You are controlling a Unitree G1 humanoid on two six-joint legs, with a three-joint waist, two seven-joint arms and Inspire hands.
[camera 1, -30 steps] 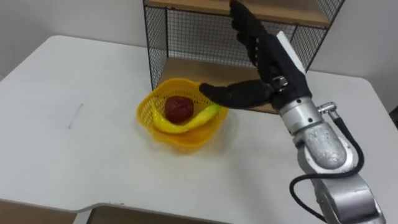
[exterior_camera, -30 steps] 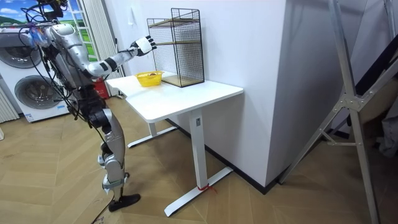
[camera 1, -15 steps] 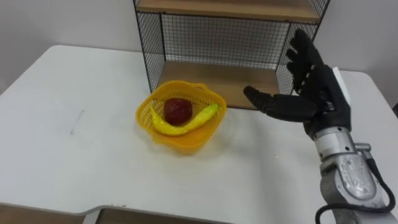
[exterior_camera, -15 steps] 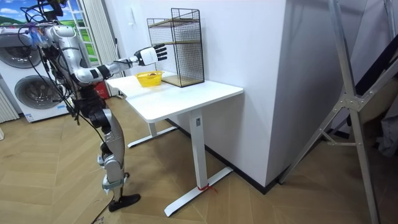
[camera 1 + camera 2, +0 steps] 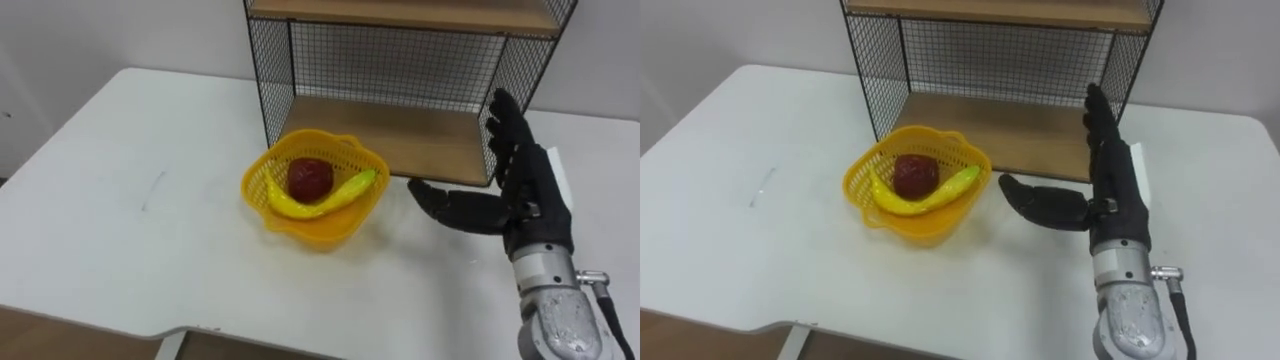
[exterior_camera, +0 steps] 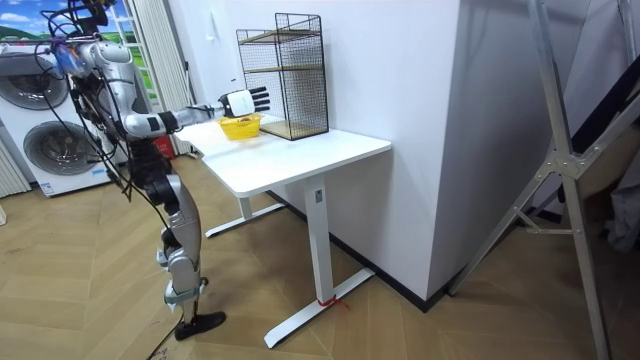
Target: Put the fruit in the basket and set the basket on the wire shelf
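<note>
Fruit lies in the yellow basket: we see a round red fruit and a banana side by side, with the banana curled along the front of the red one. The basket sits on the white bench, just in front of the wire shelf, close to its left front corner. It is not on the shelf. The shelf's low wooden board has nothing on it.

Our right robot hand is to the right of the basket, and a gap of bench shows between them. This robot hand is wide open and holds nothing. Its fingers are straight and point up and away from us, in front of the right side of the shelf. Its thumb sticks out to the left, toward the basket. The palm faces left. The silver forearm comes up from the lower right.

In the room view we see the robot standing at the end of the bench on the room view's left, with a washing machine behind it. It holds its right arm out, with the robot hand above the bench beside the basket.
</note>
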